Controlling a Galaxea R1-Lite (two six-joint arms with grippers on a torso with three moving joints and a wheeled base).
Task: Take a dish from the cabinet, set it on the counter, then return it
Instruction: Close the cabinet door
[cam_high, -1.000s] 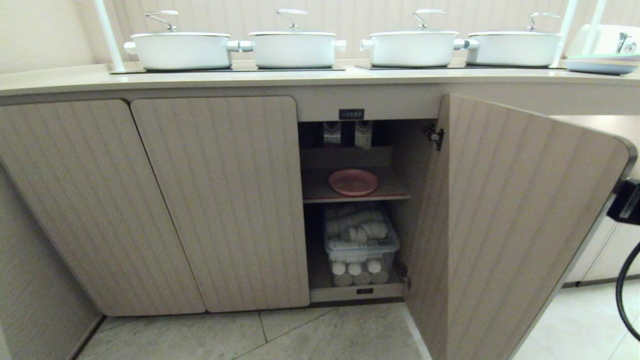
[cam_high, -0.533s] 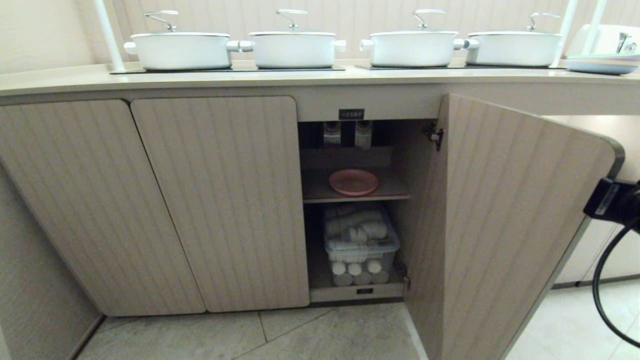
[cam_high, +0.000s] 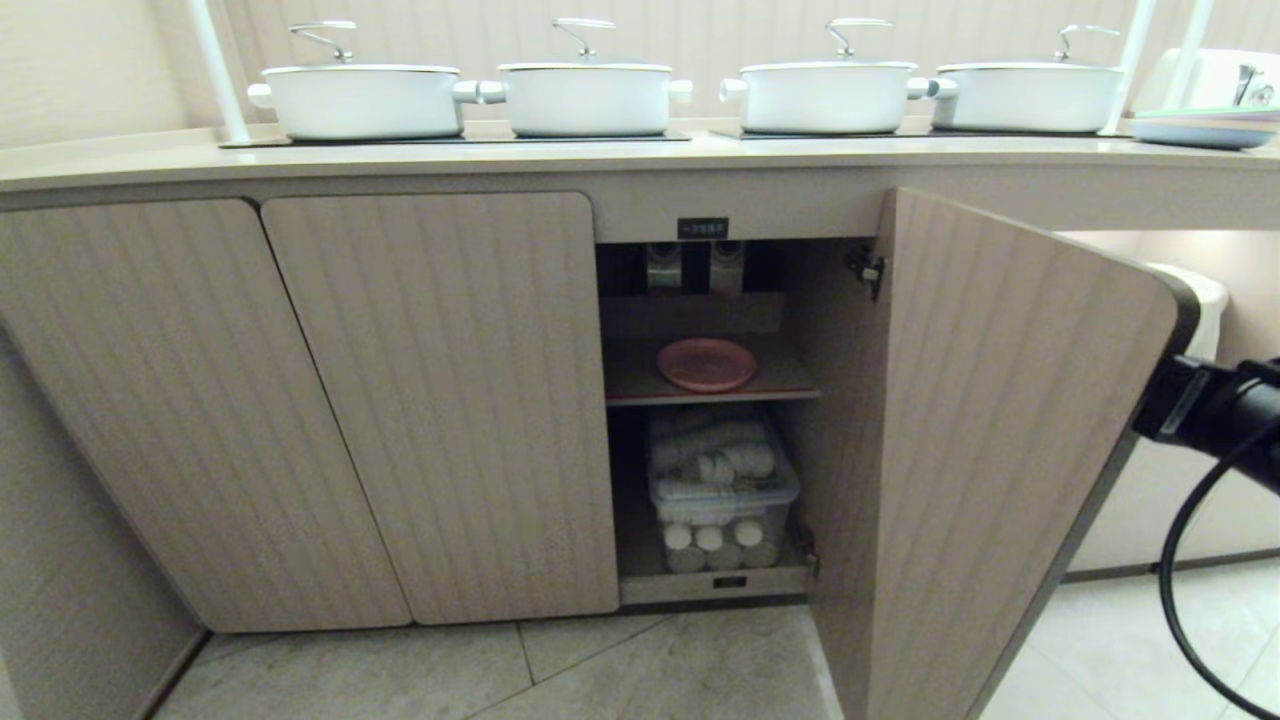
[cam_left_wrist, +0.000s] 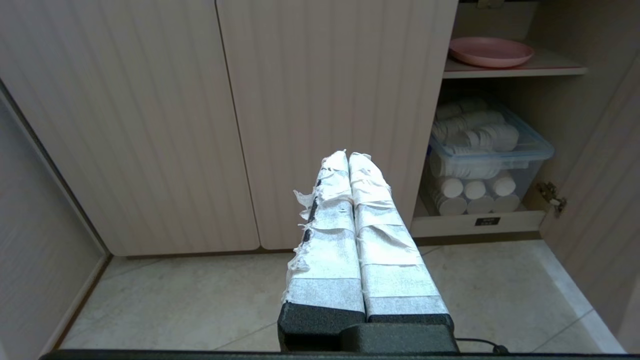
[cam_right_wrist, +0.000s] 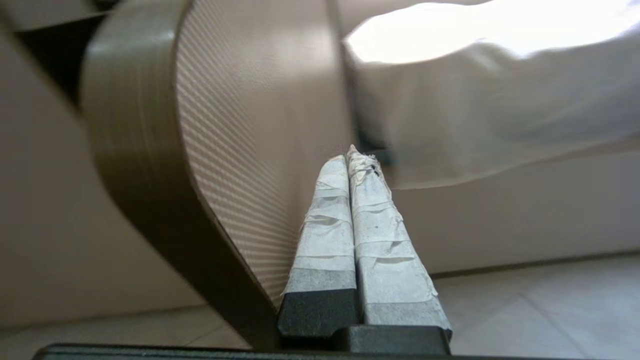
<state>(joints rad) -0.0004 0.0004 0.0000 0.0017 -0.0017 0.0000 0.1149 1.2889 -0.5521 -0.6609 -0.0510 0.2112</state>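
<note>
The pink dish (cam_high: 706, 363) lies flat on the inner shelf of the cabinet (cam_high: 703, 228), also in the left wrist view as dish (cam_left_wrist: 491, 51). The cabinet's fluted door (cam_high: 1000, 430) stands swung out to the right. My right arm (cam_high: 1200, 415) reaches in behind the door's free edge, so its fingers are hidden from the head. In the right wrist view my right gripper (cam_right_wrist: 350, 155) is shut and empty, lying along the door's ribbed face (cam_right_wrist: 240, 150). My left gripper (cam_left_wrist: 347, 156) is shut and empty, low before the closed doors. The counter (cam_high: 600, 152) runs above.
Several white lidded pots (cam_high: 587, 95) stand on the counter's hob panels, with stacked pale plates (cam_high: 1205, 128) at far right. A clear bin of white cups (cam_high: 722, 490) fills the cabinet's lower part. Two closed doors (cam_high: 440, 400) are to the left. A black cable (cam_high: 1175, 620) hangs from my right arm.
The door's free edge has swung left, toward shut, and my right arm has come further into view behind it. The dish has not moved.
</note>
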